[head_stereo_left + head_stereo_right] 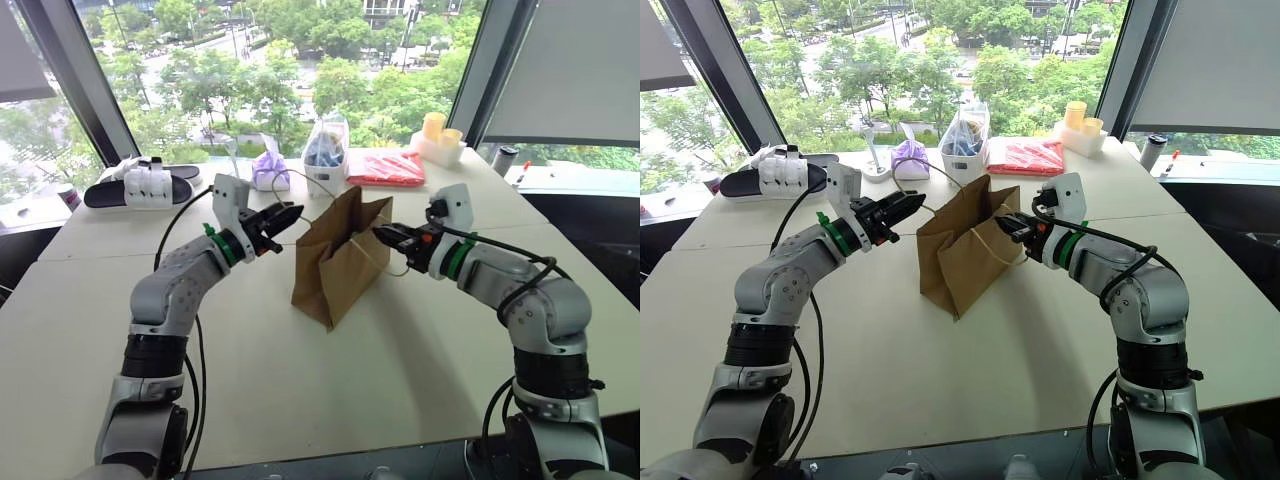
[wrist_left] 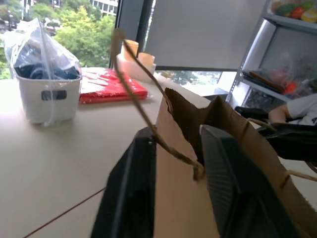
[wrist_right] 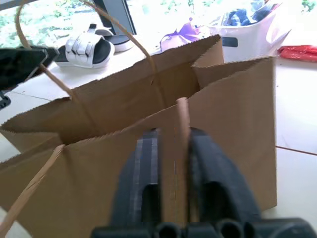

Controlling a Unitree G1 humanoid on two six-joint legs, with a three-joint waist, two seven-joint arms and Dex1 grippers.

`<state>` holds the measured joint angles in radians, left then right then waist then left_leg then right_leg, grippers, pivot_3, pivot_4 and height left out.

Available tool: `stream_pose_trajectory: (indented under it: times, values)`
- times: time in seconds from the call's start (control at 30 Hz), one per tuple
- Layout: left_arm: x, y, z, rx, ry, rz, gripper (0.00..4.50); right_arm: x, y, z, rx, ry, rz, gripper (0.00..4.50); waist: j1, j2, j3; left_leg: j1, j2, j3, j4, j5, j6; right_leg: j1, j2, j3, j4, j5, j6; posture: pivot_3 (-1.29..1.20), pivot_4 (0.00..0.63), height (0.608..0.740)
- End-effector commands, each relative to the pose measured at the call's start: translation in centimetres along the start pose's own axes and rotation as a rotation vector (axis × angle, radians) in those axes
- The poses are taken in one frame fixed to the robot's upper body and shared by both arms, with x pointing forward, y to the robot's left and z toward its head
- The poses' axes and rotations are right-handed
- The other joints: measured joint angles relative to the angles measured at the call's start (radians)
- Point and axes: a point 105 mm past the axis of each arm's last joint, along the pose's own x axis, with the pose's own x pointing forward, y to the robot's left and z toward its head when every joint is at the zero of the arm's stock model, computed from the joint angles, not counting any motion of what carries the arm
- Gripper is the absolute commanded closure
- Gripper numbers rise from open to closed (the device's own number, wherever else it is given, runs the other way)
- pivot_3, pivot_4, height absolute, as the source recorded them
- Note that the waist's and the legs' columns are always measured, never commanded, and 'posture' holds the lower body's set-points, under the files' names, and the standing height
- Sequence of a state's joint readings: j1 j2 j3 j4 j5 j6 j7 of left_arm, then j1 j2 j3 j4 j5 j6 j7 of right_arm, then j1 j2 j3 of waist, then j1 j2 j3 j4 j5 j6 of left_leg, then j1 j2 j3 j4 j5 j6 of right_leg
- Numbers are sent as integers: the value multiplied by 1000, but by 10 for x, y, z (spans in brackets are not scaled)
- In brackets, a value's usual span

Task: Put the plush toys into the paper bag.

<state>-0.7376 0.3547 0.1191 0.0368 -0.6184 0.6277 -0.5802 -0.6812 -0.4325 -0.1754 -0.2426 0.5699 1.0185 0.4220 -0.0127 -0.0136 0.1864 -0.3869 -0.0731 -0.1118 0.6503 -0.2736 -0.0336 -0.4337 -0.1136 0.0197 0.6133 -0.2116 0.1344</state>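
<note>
The paper bag stands upright on the desk between the two end effectors, its mouth open upward. The left end effector sits at the bag's upper edge on one side; its fingers are parted, with a loop handle lying in the gap between them, not visibly pinched. The right end effector meets the opposite upper edge; its fingers are narrowly parted with a strand of the other handle between them, and whether they press on the paper cannot be told. Beyond the end effectors, near the window, are a purple cloth bundle, a white bin with a clear plastic bag and a flat red packet. Beyond the left end effector lie black-and-white sandals.
</note>
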Motion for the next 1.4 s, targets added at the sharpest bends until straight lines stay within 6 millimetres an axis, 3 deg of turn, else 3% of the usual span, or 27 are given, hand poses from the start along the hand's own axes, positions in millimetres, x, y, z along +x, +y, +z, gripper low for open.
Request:
stream_pose_trajectory:
  times: [0.03, 0.1, 0.13, 0.27, 0.43, 0.5, 0.57, 0.7, 0.77, 0.87, 1.1, 1.2, 1.4]
  values:
    - [-8, -4, 16, 38, -31, -24, 1176, -13, 2, 33, -56, -100, 7, 1513, 0, 0, 0, 0, 0, 0, 0, 0, 0, 0, 0, 0, 0, 0, 0, 0, 150, 740]
    - [-13, -1, 16, 37, -26, -20, 135, -16, 2, 39, -67, -116, 5, 466, -1, 0, 0, 0, 0, 0, 0, 0, 0, 0, 0, 0, 0, 0, 0, 0, 150, 740]
    - [-16, 0, 16, 36, -20, -20, 0, -19, 2, 44, -71, -128, 7, 31, -1, 0, 0, 0, 0, 0, 0, 0, 0, -1, 0, 0, 0, 0, 0, 0, 150, 740]
    - [-35, 13, 15, -32, 6, 11, 0, -37, -8, 79, -81, -240, -54, 31, -5, 0, 0, -1, 0, -1, -1, 0, 0, -2, 0, 0, 1, 0, 0, 0, 150, 740]
    - [-52, 24, -6, -50, 103, 32, 0, -62, -33, 81, -51, -260, -175, 31, 1, 0, 0, -1, 0, 0, -1, 0, 0, -2, 0, 0, 0, 0, 0, 0, 150, 740]
    - [-57, 18, -18, -89, 129, -27, 0, -75, -51, 65, -3, -243, -271, 31, 4, 0, 0, -1, 0, 0, -1, 0, 0, -2, -1, 0, 0, 0, 0, 0, 150, 740]
    - [-56, 7, -17, -131, 116, -95, 0, -82, -62, 42, 23, -195, -353, 31, 7, 0, 0, -2, 0, -1, -1, 0, 0, -1, -1, -1, 0, 0, 0, 0, 150, 740]
    - [-59, -11, -12, -147, 120, -203, 0, -79, -57, 9, 61, -128, -367, 31, -3, 0, 0, -3, 0, 0, 0, 0, 0, -2, -1, 0, 0, 0, 0, 0, 150, 740]
    - [-61, -19, -15, -137, 152, -241, 0, -68, -45, -13, 86, -86, -331, 31, -9, 1, 0, -1, 1, 0, 0, 0, 0, -3, -1, 1, 2, 0, 0, 0, 150, 740]
    - [-61, -29, -22, -104, 190, -285, 0, -50, -25, -34, 110, -53, -262, 837, -11, 1, -1, 1, 1, 0, -1, 0, 0, -2, 0, 1, 2, 0, 0, 0, 150, 740]
    - [-56, -41, -30, -63, 219, -318, 0, -4, 9, -42, 76, -20, -132, 4196, -3, 2, 0, 0, 1, -1, 0, 0, 0, -2, 0, 2, 2, 0, 0, 0, 150, 740]
    - [-47, -42, -36, -39, 215, -301, 0, 13, 15, -47, 51, -3, -99, 4196, -1, 1, 0, 0, 0, -1, 0, 0, 0, -1, 0, 2, 2, 0, 0, 0, 150, 740]
    - [-24, -41, -54, 13, 182, -233, 0, 26, 15, -53, 12, 16, -86, 4196, -1, 1, 0, 0, 0, 0, 0, 0, 0, -1, 0, 2, 1, 0, 0, 0, 150, 740]
